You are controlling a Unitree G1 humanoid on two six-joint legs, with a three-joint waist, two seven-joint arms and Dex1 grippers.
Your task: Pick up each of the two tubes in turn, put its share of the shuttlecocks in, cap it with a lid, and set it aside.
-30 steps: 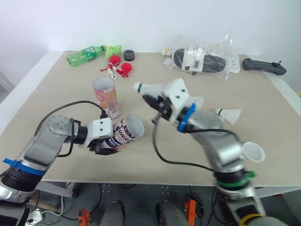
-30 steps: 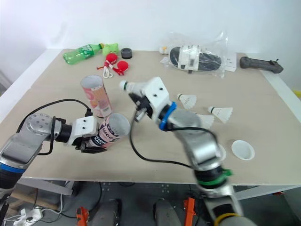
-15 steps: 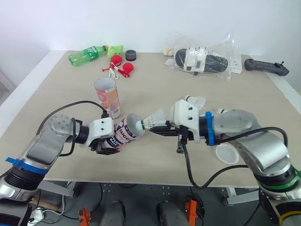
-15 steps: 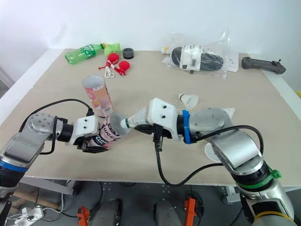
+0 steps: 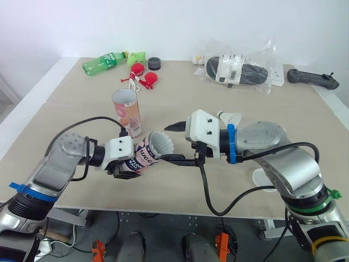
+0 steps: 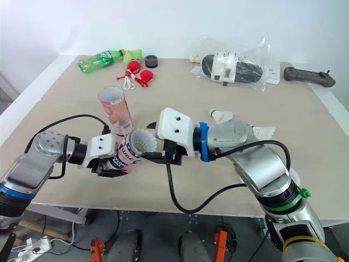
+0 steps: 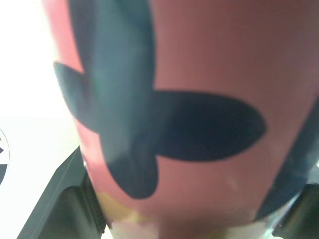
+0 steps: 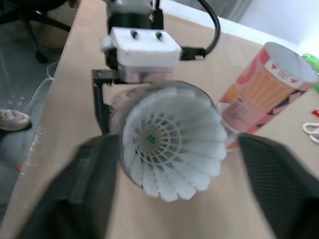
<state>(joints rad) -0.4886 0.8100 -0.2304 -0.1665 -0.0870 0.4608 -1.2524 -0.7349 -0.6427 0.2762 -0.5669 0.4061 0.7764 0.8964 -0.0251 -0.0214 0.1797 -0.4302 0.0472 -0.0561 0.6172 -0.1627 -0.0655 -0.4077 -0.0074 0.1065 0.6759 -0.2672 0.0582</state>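
Gripping the tube (image 5: 143, 156) in my left tool (image 5: 126, 166), right tool (image 5: 164, 143) spread wide around the half-seated shuttlecock (image 5: 160, 144), I risk snagging its feathers on withdrawal and dragging it out.

Big tan table (image 5: 71, 109), white strip along sides. Plain white wall (image 5: 163, 24) behind far edge. Grey floor (image 8: 27, 69) beside table; black chair legs (image 8: 35, 12) and white shoe (image 8: 12, 118) on it. Cables (image 5: 113, 232) under table. Soft even light
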